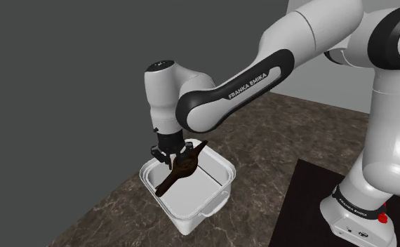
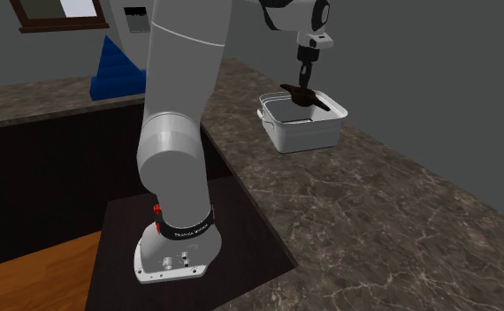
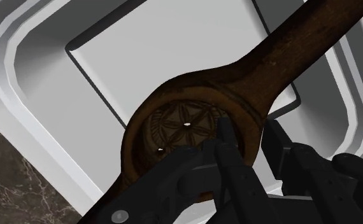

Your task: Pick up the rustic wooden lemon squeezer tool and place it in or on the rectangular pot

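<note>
Your hand (image 1: 169, 151) is clamped on the dark wooden lemon squeezer (image 1: 184, 167), pinching the rim of its round carved head. The tool hangs off the counter (image 1: 276, 133), over the opening of the white rectangular pot (image 1: 191, 216). Gripping at the head leaves both ends free, so a release here would likely drop it inside. Its long axis is tilted: in the shoulder view one end points down and left and the other up and right. Whether the low end dips below the rim is unclear.
</note>
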`<action>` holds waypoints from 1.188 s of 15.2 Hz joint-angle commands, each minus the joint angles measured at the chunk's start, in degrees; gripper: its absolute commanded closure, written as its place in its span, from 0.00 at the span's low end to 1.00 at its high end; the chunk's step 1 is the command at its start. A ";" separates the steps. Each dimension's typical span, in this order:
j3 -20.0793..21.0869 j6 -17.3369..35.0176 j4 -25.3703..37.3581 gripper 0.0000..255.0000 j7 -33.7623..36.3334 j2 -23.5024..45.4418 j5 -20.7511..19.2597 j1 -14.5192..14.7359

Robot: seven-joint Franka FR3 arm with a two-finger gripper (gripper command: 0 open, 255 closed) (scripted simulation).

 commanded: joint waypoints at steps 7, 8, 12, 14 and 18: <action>-0.02 0.07 0.00 0.00 0.02 0.05 -0.05 0.02; -0.02 0.07 0.00 0.00 0.02 0.05 -0.05 0.02; 0.65 -3.15 2.00 0.00 -0.95 -1.64 1.45 -0.54; 1.11 -6.13 4.09 0.00 -1.69 -2.89 2.57 -0.89; 1.10 -6.13 4.09 0.00 -1.69 -2.89 2.58 -0.89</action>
